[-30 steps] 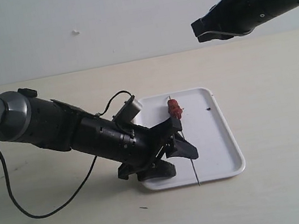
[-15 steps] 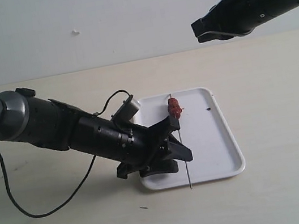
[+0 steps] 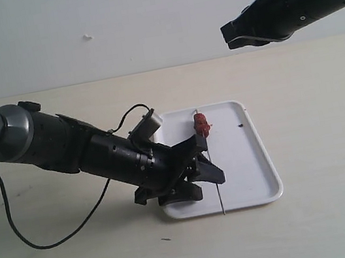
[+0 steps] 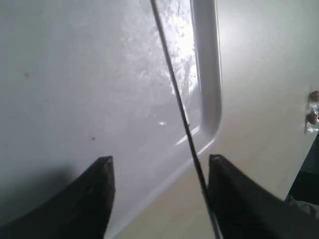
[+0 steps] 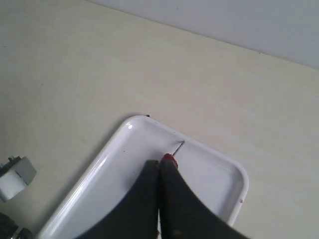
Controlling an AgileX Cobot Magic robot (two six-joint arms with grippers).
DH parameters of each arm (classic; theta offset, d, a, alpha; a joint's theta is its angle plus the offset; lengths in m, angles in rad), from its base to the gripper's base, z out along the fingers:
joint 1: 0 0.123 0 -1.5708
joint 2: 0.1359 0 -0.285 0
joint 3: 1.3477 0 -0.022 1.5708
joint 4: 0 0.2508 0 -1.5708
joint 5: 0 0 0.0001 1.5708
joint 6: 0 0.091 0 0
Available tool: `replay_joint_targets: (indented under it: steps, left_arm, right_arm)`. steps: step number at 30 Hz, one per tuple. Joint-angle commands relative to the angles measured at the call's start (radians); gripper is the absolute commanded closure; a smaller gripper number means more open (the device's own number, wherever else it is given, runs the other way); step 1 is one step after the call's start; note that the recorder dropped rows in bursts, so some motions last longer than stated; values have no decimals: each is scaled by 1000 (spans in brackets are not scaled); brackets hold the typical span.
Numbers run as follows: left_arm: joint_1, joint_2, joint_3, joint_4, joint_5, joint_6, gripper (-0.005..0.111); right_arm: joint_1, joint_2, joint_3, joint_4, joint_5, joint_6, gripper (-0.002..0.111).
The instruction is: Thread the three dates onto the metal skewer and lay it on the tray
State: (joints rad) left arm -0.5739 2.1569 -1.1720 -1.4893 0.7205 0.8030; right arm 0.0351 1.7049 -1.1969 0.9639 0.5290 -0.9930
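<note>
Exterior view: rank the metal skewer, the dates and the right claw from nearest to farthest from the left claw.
1. The metal skewer: passes between the open fingers of the left claw, crossing the near rim of the tray.
2. The dates: bunched on the skewer toward the tray's far rim.
3. The right claw: raised high at upper right, beyond the tray.

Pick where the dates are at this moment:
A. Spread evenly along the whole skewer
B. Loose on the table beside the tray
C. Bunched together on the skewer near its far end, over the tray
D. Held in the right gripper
C: the dates sit in one tight cluster on the skewer near its far end, above the far part of the tray.
</note>
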Motion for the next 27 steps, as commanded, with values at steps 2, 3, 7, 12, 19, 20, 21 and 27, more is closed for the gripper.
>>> replay_joint_targets:
  steps: [2, 3, 7, 12, 19, 20, 21, 27]
  left_arm:
    - [5, -6, -5, -2, -18, 10, 57]
    - [5, -6, -5, -2, -18, 9, 63]
    - [5, -6, -10, -13, -18, 9, 73]
    - [5, -6, -40, -7, -9, 26, 47]
    - [5, -6, -52, 43, -28, -1, 66]
    - [5, -6, -52, 43, -22, -1, 66]
    - [5, -6, -52, 43, -22, -1, 64]
    - [6, -6, -52, 47, -11, 1, 35]
  right_arm:
    - [-1, -8, 4, 0, 5, -8, 108]
    - [-1, -8, 4, 0, 5, -8, 108]
    - [-1, -8, 4, 0, 5, -8, 108]
    - [-1, -8, 4, 0, 5, -8, 108]
    - [-1, -2, 4, 0, -1, -8, 108]
    - [-1, 2, 4, 0, -1, -8, 108]
    - [-1, 4, 4, 0, -1, -8, 108]
    - [-1, 6, 4, -42, 37, -8, 108]
